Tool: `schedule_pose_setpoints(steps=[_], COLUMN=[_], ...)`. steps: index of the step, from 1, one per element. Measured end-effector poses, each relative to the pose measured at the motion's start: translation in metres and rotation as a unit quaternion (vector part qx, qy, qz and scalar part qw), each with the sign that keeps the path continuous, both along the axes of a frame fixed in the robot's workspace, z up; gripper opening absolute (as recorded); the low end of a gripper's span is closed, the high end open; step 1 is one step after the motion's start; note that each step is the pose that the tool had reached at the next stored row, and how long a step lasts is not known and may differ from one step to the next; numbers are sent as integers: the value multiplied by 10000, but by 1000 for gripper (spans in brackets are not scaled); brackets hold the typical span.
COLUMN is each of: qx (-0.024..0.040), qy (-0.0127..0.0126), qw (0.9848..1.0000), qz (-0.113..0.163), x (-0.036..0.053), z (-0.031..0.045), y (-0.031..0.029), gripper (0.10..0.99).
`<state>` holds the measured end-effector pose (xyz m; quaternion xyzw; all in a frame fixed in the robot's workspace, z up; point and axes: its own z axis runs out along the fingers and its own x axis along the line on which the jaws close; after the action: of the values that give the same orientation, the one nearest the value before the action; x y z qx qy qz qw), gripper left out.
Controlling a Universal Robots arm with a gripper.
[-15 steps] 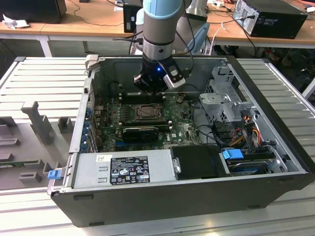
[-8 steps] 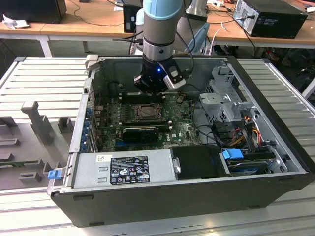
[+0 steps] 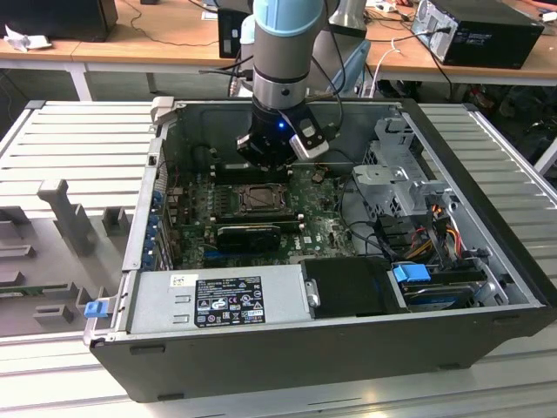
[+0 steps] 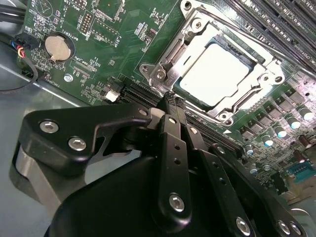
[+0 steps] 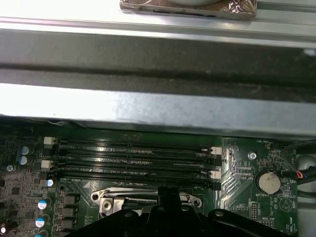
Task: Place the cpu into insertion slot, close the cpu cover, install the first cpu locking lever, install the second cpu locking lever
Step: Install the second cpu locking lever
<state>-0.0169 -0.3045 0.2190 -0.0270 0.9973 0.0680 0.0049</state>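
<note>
Inside the open PC case (image 3: 487, 252) you've got the gripper (image 4: 170, 98) low over the motherboard (image 4: 98, 59), just beside the insertion slot (image 4: 217, 74); fingers (image 4: 173, 128) pinched together w/ nothing between them; the cpu (image 4: 217, 69) already sits in the slot — pale face up; the cpu cover (image 4: 192, 37) lies down flat around it; coin battery (image 4: 55, 47) sits well apart on the board.

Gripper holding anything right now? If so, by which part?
Nothing held. The gripper fingers are closed together, empty, at the edge of the cpu cover; the cpu sits in its socket.
</note>
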Motion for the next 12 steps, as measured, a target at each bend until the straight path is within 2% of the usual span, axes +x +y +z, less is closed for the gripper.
schedule_pose_setpoints(steps=[8,12], qx=[0,0], qy=[0,0], qw=[10000,10000], qz=[0,0], x=[1,1], z=[-3,40], y=[-41,-44], gripper=[106,106])
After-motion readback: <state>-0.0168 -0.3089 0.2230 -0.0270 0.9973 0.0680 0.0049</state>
